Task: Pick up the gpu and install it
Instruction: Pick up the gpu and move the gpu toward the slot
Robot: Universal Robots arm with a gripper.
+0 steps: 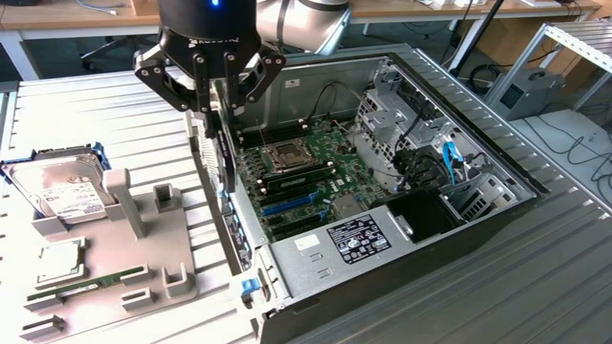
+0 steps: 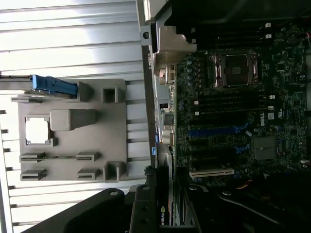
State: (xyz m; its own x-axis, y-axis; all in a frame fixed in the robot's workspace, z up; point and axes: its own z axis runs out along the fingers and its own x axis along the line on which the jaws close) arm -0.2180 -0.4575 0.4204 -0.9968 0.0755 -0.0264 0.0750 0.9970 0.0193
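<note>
**Operator:** Where's the gpu?

**Spotter:** In your gripper. The gpu hangs from it on edge, long side running down, a thin black slab. Your wrist camera catches a small green-and-white maker's mark on the card, close by the fingers.

**Operator:** Grip?

**Spotter:** Fingers drawn in to a narrow gap and clamped on the card's upper end, one on each side. Nothing else is in them.

**Operator:** Position against the machine?

**Spotter:** You're over the open case, at its wall on the exterior view's left. The card's lower end overlaps that wall's rim. Touching or just clear, I can't tell. The card is upright beside the motherboard and not seated in a slot. The blue slots lie between the processor socket and the power supply, off to the side of the card.

**Operator:** Rest of the bench?

**Spotter:** A grey holder sits on the ribbed metal table, to the exterior view's left of the case and well apart from your gripper. A hard drive in a blue frame leans at the holder's upper end in that view. A green RAM stick lies in a groove toward the lower end. A square silver chip sits between the two.
</note>
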